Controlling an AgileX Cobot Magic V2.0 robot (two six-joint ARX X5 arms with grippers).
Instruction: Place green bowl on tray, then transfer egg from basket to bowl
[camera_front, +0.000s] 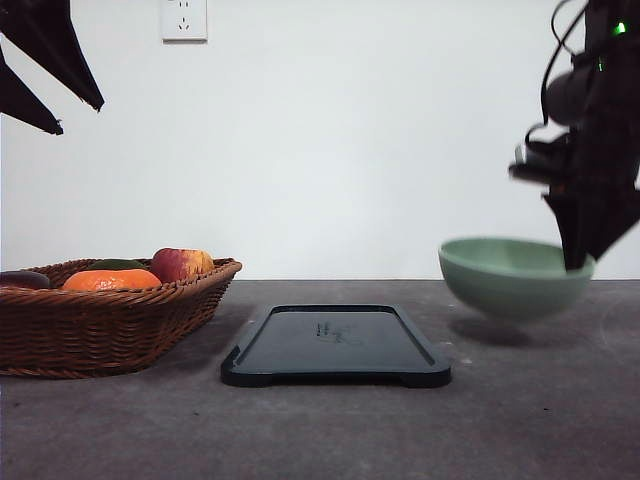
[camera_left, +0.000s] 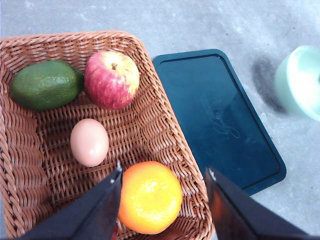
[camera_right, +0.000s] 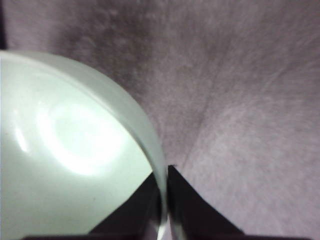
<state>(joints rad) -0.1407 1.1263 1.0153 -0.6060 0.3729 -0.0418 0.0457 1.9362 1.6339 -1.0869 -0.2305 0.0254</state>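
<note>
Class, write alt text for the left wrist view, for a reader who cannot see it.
A woven basket holds an egg, a red-yellow apple, an avocado and a tangerine, with the open left gripper hovering above the tangerine. Beside the basket lies a bare dark tray, and the green bowl shows past the tray.

Green bowl (camera_right: 75, 150) glossy, likely ceramic; basket (camera_left: 160, 125) rough woven wicker; tray (camera_left: 220, 120) smooth dark plastic.
</note>
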